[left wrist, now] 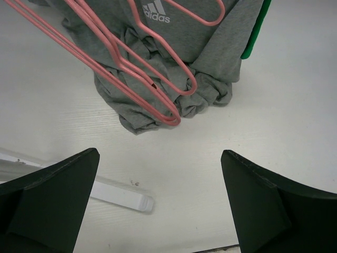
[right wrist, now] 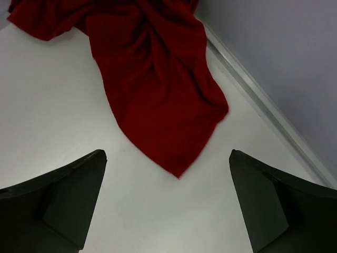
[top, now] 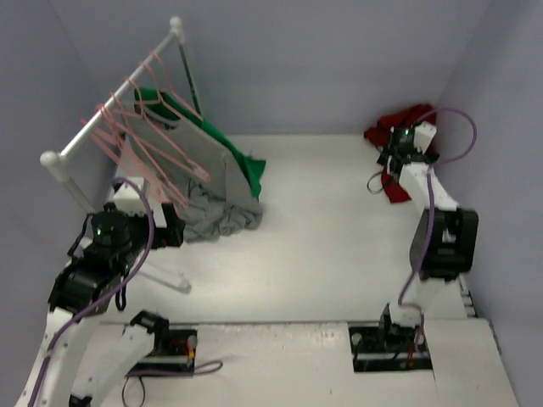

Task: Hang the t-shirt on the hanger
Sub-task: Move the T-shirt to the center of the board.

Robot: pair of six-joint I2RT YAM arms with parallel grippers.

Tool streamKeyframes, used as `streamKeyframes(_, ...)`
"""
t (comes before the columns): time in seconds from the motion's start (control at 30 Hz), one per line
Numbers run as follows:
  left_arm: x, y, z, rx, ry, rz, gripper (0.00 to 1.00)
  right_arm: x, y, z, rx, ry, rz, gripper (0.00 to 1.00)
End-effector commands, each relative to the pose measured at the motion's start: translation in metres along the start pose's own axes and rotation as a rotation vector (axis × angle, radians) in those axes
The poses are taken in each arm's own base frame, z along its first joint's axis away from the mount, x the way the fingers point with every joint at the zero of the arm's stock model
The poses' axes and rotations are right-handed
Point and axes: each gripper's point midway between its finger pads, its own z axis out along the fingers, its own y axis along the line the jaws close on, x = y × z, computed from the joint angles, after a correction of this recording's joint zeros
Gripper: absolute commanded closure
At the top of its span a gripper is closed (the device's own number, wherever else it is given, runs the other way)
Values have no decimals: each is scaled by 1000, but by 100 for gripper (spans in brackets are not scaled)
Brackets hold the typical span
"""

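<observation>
Overhead, a white tabletop sits between lilac walls; the dark red t-shirt lies crumpled in its far right corner, pink hangers on a rack far left. Left wrist: left end effector open, empty, facing a grey shirt. Right wrist: right end effector open, the t-shirt's hem just ahead.

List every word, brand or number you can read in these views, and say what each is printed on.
"adidas": white print under a striped logo on the grey t-shirt, seen in the left wrist view.
The dark red t-shirt shows no print.
Nothing is legible in the top view.
</observation>
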Motion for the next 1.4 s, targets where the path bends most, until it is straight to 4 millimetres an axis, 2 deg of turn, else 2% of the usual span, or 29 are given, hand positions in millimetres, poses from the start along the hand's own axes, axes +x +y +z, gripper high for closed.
streamKeyframes(0.0, -12, -14, 1, 55, -10, -32, 3, -7, 18, 50, 3, 9, 25, 0)
streamKeyframes(0.03, -11, -14, 2, 57, -2, -30, 3, 5, 19, 68, 10, 43, 15, 0)
streamKeyframes(0.1, -8, -14, 3, 55, 9, -26, 3, 12, 21, 86, -5, 71, 22, 0)
streamKeyframes(0.2, -6, -14, 6, 52, 23, -21, 3, 32, 26, 113, -56, 140, 23, 0)
streamKeyframes(0.33, -5, -14, 12, 47, 44, -12, 3, 52, 30, 129, -110, 205, 19, 0)
streamKeyframes(0.4, -4, -14, 15, 44, 54, -7, 3, 68, 27, 135, -145, 256, 31, 5)
streamKeyframes(0.43, -5, -14, 16, 44, 56, -4, 3, 77, 31, 135, -189, 290, 41, 12)
streamKeyframes(0.47, -5, -14, 17, 43, 58, 0, 3, 85, 34, 135, -231, 324, 50, 23)
streamKeyframes(0.5, -5, -15, 19, 49, 63, 6, 3, 93, 39, 133, -271, 353, 60, 37)
streamKeyframes(0.6, -6, -20, 21, 73, 76, 19, 3, 107, 47, 123, -345, 414, 92, 69)
streamKeyframes(0.63, -6, -22, 22, 80, 84, 26, 3, 119, 50, 116, -364, 447, 93, 85)
streamKeyframes(0.7, -10, -25, 23, 92, 82, 31, 3, 133, 56, 94, -381, 482, 85, 98)
streamKeyframes(0.73, -11, -25, 24, 93, 81, 32, 3, 139, 56, 85, -380, 494, 84, 100)
streamKeyframes(0.77, -15, -26, 24, 96, 76, 39, 3, 138, 68, 64, -397, 489, 78, 100)
streamKeyframes(0.83, -23, -27, 21, 103, 60, 59, 3, 156, 90, 7, -412, 476, 12, 100)
streamKeyframes(0.87, -28, -28, 19, 107, 48, 61, 3, 175, 101, -19, -422, 488, -32, 100)
streamKeyframes(0.9, -32, -29, 17, 112, 37, 62, 3, 202, 113, -53, -446, 500, -110, 100)
streamKeyframes(0.93, -38, -31, 15, 121, 21, 63, 3, 197, 118, -75, -462, 453, -131, 100)
streamKeyframes(0.97, -38, -32, 15, 127, 25, 65, 3, 210, 124, -100, -496, 452, -166, 100)
streamKeyframes(1.03, -46, -38, 9, 153, 5, 59, 3, 254, 126, -168, -557, 458, -224, 100)
streamKeyframes(1.1, -49, -42, 7, 176, -1, 49, 3, 302, 113, -231, -648, 499, -286, 100)
streamKeyframes(1.13, -50, -43, 5, 182, -4, 41, 3, 313, 109, -246, -674, 509, -302, 99)
streamKeyframes(1.2, -48, -49, 5, 210, 6, 34, 3, 332, 98, -284, -755, 524, -324, 92)
streamKeyframes(1.23, -46, -51, 5, 222, 12, 34, 3, 344, 95, -310, -813, 516, -376, 87)
streamKeyframes(1.27, -43, -52, 7, 228, 24, 30, 3, 342, 94, -330, -859, 500, -394, 75)
streamKeyframes(1.3, -41, -55, 7, 244, 34, 28, 3, 337, 94, -341, -882, 469, -408, 66)
streamKeyframes(1.37, -38, -60, 11, 264, 52, 18, 3, 318, 92, -346, -882, 414, -412, 47)
